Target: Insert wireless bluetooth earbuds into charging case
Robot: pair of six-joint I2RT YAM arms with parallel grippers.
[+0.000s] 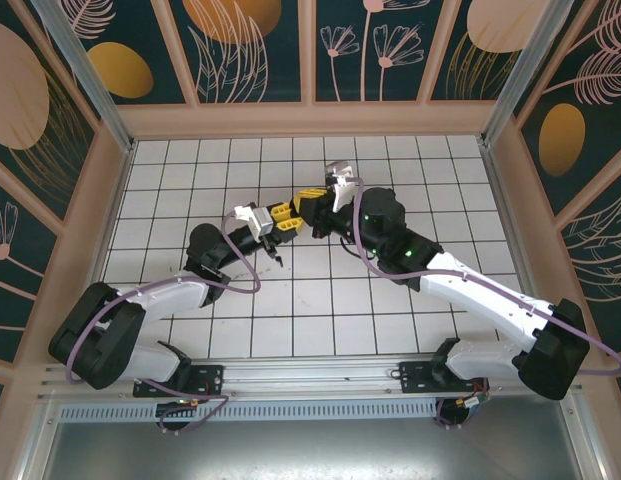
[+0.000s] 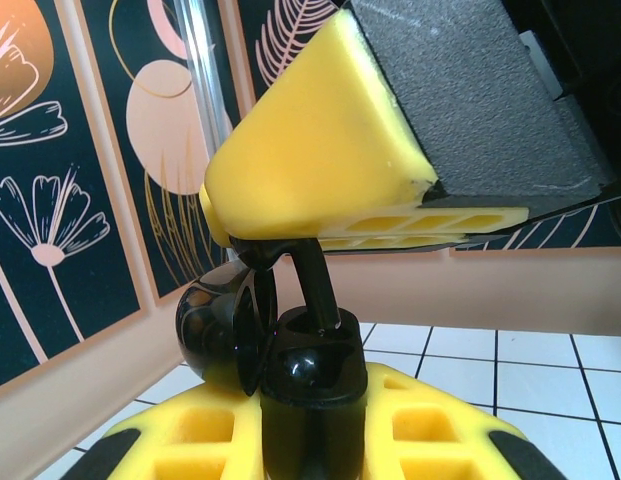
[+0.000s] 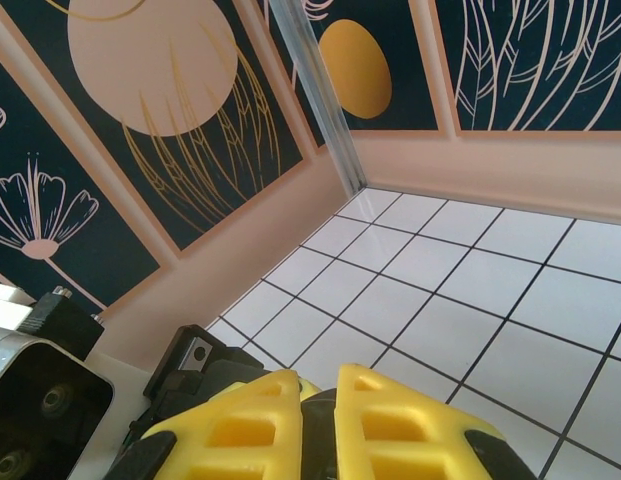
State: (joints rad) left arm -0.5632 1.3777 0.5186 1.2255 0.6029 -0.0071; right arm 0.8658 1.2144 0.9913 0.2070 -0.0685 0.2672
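Shows white-tiled worktop (image 1: 190, 170) w/ floral walls (image 1: 240, 50) round it. Near centre, finds left claw (image 2: 310, 430) clamped on glossy black charging case, earbud in right claw, stem down into case, fingers pinched nearly together.

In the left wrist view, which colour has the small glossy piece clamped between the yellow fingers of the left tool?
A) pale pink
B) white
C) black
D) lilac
C: the shut left tool clamps a glossy black charging case, dark against the yellow finger pads.
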